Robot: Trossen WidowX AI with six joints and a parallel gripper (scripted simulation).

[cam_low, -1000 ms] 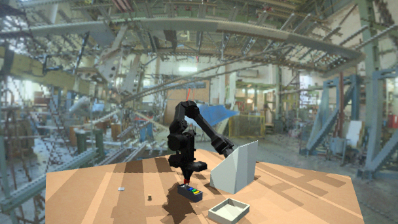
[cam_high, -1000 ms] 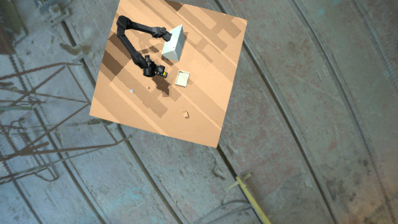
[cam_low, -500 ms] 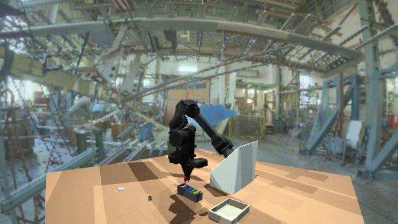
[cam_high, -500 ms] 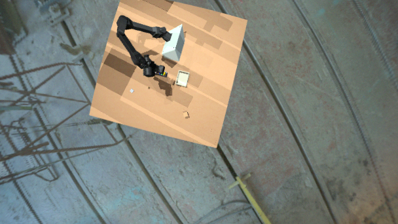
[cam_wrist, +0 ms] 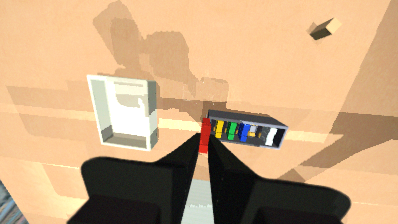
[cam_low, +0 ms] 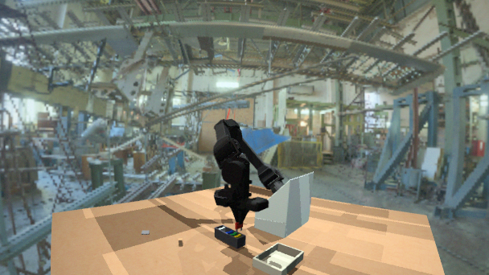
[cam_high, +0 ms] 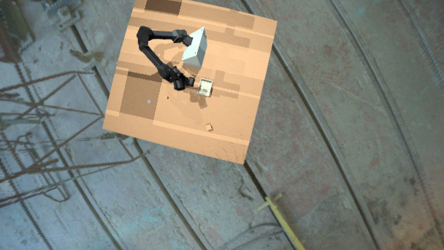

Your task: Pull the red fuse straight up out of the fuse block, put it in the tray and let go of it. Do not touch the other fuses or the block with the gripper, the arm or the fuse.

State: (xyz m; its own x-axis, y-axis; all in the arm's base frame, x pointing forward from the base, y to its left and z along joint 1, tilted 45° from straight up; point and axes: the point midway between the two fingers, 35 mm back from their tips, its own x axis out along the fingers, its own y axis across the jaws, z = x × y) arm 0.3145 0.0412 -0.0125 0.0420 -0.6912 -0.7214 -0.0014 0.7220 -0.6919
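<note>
While clenched on the red fuse point(cam_wrist: 204, 136), end effector point(cam_wrist: 204, 145) above fuse block point(cam_wrist: 246, 128), beside tray point(cam_wrist: 124, 111).

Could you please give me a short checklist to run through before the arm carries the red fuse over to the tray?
1. Tool shut on the red fuse: ok.
2. Fuse out of the fuse block: ok; in the wrist view it sits off the block's end.
3. Fuse high enough above the block: cannot tell; the side view shows it only just above.
4. Yellow, green, blue and white fuses seated: ok.
5. Tray free to receive: ok, nothing visible inside.
</note>
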